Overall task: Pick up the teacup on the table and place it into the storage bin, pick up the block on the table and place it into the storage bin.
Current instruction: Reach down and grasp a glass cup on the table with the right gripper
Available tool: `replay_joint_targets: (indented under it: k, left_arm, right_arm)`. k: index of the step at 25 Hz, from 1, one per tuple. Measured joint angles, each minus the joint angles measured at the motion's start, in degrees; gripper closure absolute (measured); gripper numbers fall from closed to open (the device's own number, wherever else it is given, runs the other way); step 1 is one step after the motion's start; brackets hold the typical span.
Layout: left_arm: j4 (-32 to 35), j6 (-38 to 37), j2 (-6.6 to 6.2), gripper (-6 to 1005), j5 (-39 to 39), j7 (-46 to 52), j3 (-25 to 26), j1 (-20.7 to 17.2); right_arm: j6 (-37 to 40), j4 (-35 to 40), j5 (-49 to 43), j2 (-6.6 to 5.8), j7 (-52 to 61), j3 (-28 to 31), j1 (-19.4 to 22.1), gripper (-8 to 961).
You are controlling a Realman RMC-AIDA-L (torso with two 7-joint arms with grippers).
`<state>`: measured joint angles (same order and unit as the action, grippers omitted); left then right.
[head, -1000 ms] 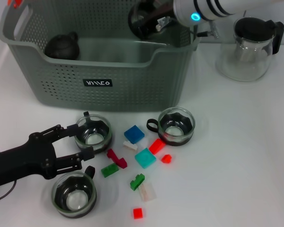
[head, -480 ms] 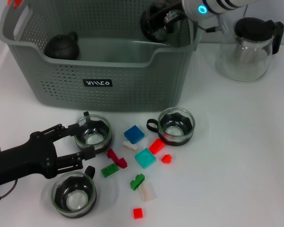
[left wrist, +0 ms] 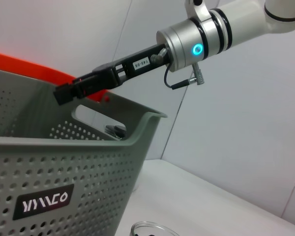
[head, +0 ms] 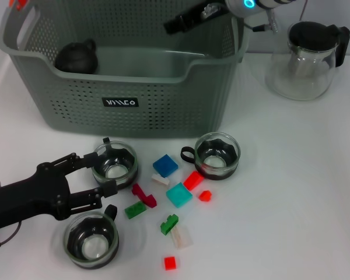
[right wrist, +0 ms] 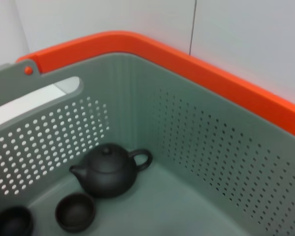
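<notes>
Left tool (head: 102, 172) open, fingers hovering above and beside teacup (head: 115, 164) on table (head: 291, 192), front of bin (head: 122, 76). Close squarely on rim, lift straight, avoid blocks (head: 179, 195). Right tool (head: 174, 24) above bin, empty; whether jaws are open is unclear.

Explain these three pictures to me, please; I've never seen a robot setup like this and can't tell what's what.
This is a two-armed robot, each arm ending in a claw. One picture looks down from its head; the other two come from cameras on its wrists. On the white table stand the storage bin, a glass pitcher, three glass teacups and scattered coloured blocks. The left claw hovers open above and beside one teacup, not yet lifting it. The right claw hangs over the bin; whether it is open is unclear. The right wrist picture looks into the bin at a black teapot and two small dark cups.
</notes>
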<state>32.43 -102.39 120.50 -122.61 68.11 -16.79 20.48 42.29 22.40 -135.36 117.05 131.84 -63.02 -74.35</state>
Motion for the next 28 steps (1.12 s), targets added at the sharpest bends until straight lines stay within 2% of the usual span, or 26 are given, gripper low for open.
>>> replay_joint_targets:
  k: [2, 4, 7, 9, 13, 18, 22, 28]
  left_arm:
    - [0.0, 0.2, 0.0, 126, 0.0, 0.0, 0.0, 0.0]
    - [0.0, 0.3, 0.0, 126, 0.0, 0.0, 0.0, 0.0]
    - [0.0, 0.3, -0.04, 126, 0.0, 0.0, 0.0, 0.0]
    - [0.0, 0.3, -0.16, 126, 0.0, 0.4, 0.0, 0.2]
    - [0.0, 0.3, -0.33, 126, 0.0, 0.7, 0.0, 0.9]
    - [0.0, 0.7, -0.52, 126, 0.0, 1.5, 0.0, 2.0]
    - [0.0, 0.8, -0.58, 126, -0.1, 1.9, -0.1, 2.7]
    - [0.0, 0.9, -0.64, 126, -0.3, 1.9, 0.0, 3.1]
  right_arm:
    - [0.7, 2.9, 1.2, 0.34, -1.0, 0.3, 1.5, 522]
    - [2.7, 8.9, 5.1, 1.16, -4.1, 1.0, 5.1, 440]
    - [7.9, 20.1, 16.4, 2.32, -12.2, 2.0, 13.0, 312]
    - [12.8, 24.7, 27.3, 2.32, -20.2, 2.2, 18.2, 226]
    - [21.6, 23.3, 39.0, 1.1, -32.8, 2.3, 23.9, 223]
    - [32.7, 21.8, 45.6, 0.81, -42.8, 5.0, 28.9, 220]
    - [40.7, 21.5, 48.8, 0.86, -47.0, 8.7, 30.9, 222]
    - [44.5, 20.5, 49.0, 0.89, -49.3, 11.9, 31.5, 223]
